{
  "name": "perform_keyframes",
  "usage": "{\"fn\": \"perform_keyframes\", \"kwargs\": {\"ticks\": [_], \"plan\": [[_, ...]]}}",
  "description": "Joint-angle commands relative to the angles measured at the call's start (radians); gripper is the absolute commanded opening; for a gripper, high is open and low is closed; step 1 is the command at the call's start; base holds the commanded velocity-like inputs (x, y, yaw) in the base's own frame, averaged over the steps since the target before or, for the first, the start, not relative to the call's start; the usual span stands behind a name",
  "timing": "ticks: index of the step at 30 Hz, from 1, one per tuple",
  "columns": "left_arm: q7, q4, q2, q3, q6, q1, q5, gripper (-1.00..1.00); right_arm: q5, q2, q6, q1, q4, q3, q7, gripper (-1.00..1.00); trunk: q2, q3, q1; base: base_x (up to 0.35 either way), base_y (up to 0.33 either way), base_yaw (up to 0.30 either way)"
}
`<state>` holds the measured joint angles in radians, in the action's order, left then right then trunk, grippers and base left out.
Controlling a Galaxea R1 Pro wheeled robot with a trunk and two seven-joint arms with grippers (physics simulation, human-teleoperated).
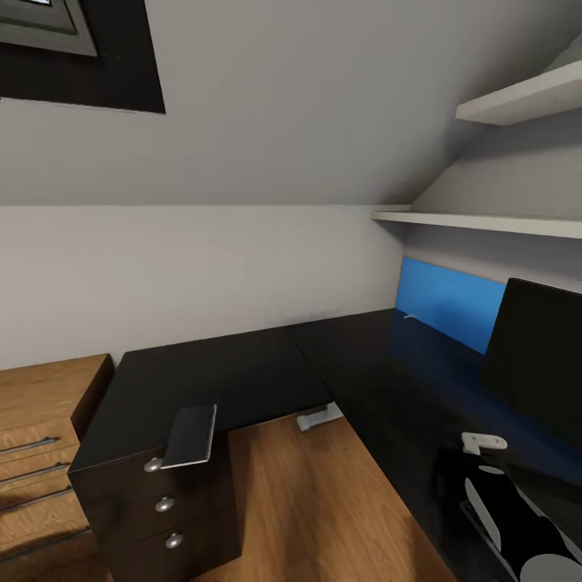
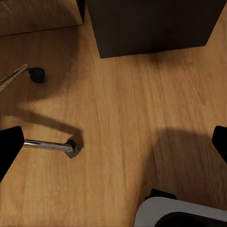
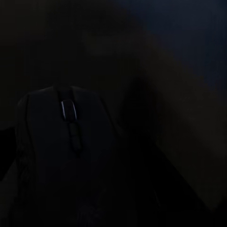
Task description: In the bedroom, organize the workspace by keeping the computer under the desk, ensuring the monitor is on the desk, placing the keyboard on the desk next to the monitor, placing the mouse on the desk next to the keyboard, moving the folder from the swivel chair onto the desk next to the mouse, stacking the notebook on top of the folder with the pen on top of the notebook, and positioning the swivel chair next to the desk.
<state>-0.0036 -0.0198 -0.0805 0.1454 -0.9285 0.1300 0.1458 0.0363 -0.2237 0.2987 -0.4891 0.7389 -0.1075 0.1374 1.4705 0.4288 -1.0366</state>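
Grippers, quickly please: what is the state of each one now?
Left gripper: open, holding nothing, above the wooden floor.
Right gripper: cannot tell; a mouse is close before it.

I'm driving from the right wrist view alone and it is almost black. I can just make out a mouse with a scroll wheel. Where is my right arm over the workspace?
Observer: The head view shows your right arm low over the right wing of the black desk, close by the monitor.
Operator: Is anything else lying on the desk?
Observer: A flat dark rectangular item lies on the left wing, at the front edge above the drawers.
Operator: And my other arm?
Observer: The left gripper hangs with its jaws wide apart above the wooden floor, with the chrome chair legs beside it.
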Motion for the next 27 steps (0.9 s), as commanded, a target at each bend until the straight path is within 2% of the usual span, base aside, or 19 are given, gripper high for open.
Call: {"fn": "perform_keyframes", "kwargs": {"ticks": [1,19,27], "plan": [[-0.001,-0.002,0.0,0.0,-0.001,0.0,0.002,1.0,0.005,0.0,0.005,0.0,0.0,0.001,0.007,-1.0,0.001,0.001,0.0,-0.061,-0.001,0.0],[-0.001,-0.002,0.004,0.0,-0.001,0.0,0.002,1.0,0.002,0.0,0.004,0.0,-0.033,0.003,0.007,-1.0,0.001,0.001,0.0,-0.037,0.0,0.0],[-0.002,-0.002,0.004,0.0,0.0,0.0,0.002,1.0,0.002,0.0,0.004,0.0,-0.033,0.004,0.007,-1.0,0.001,0.001,0.0,-0.111,0.0,0.0]]}}
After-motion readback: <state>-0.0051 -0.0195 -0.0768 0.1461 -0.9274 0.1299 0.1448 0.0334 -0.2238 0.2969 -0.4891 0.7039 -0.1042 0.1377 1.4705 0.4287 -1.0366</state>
